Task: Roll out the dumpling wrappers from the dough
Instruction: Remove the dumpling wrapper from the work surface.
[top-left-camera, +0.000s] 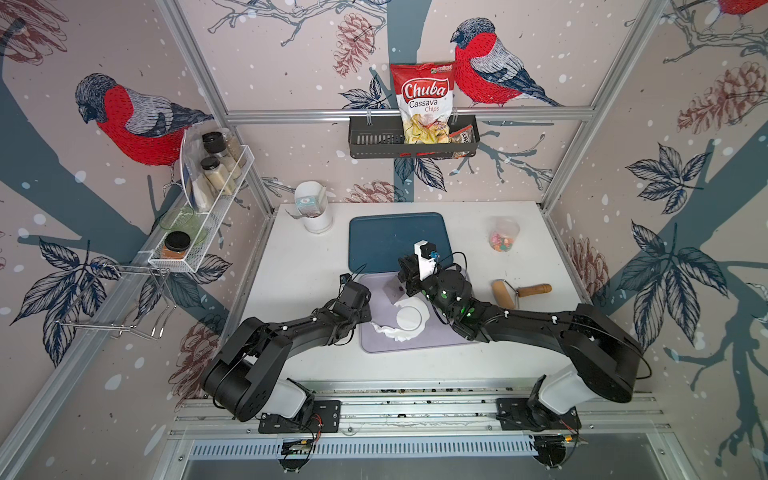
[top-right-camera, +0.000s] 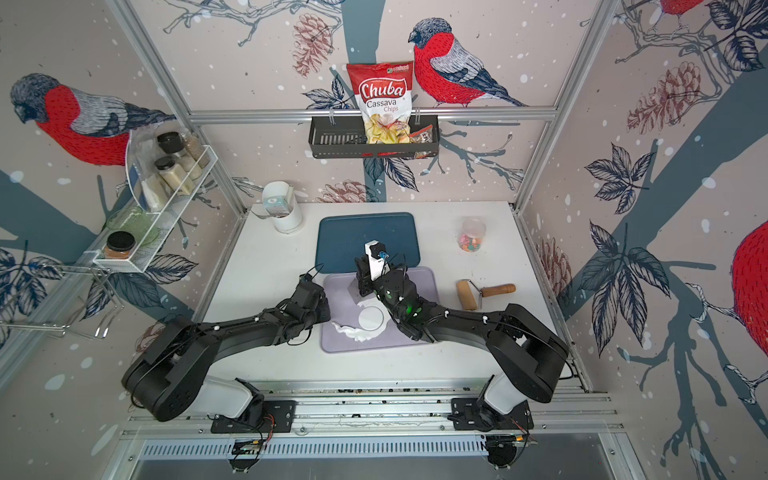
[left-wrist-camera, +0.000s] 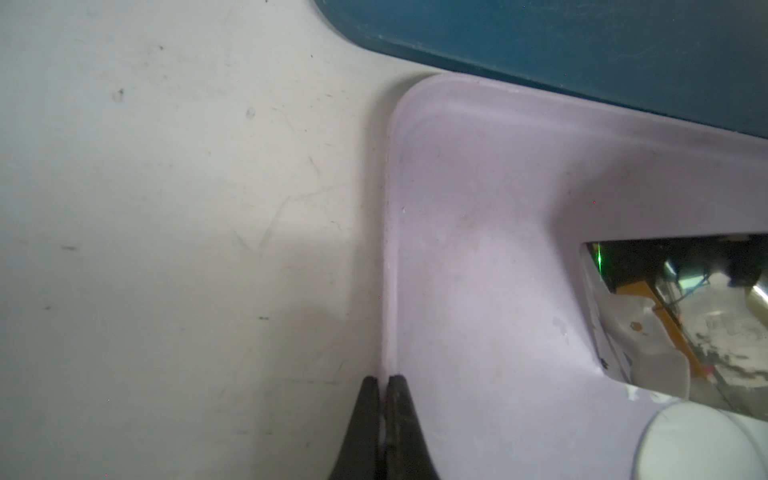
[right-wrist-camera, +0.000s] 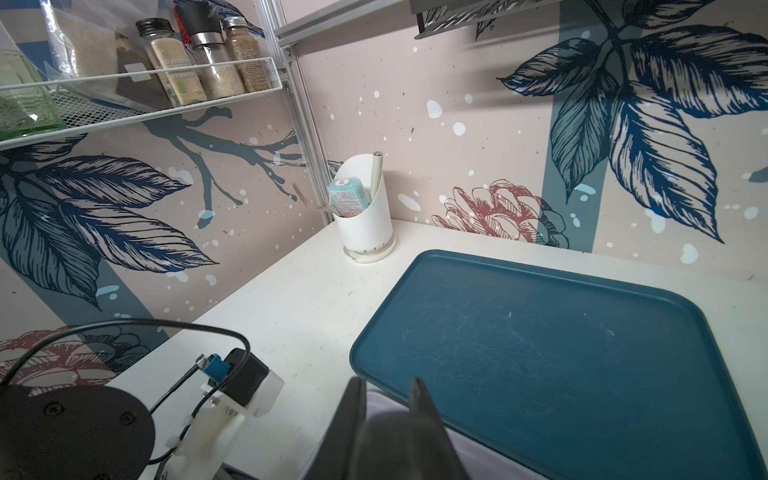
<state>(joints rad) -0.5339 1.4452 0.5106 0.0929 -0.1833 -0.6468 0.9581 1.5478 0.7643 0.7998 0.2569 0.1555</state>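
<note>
Lilac tray (top-left-camera: 415, 347) holds ragged dough (top-left-camera: 395, 332) and a round wrapper (top-left-camera: 409, 318)

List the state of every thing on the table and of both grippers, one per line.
left gripper: shut, pinching the lilac tray rim
right gripper: shut on the metal scraper
dumpling wrapper: cut round, lying flat on the tray
dough: flattened, ragged, curled around the wrapper
roller: lying on the table, unheld
candy jar: upright

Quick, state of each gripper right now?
Left gripper: shut at the rim of the lilac tray; grip on it unclear.
Right gripper: shut on a grey metal tool.
</note>
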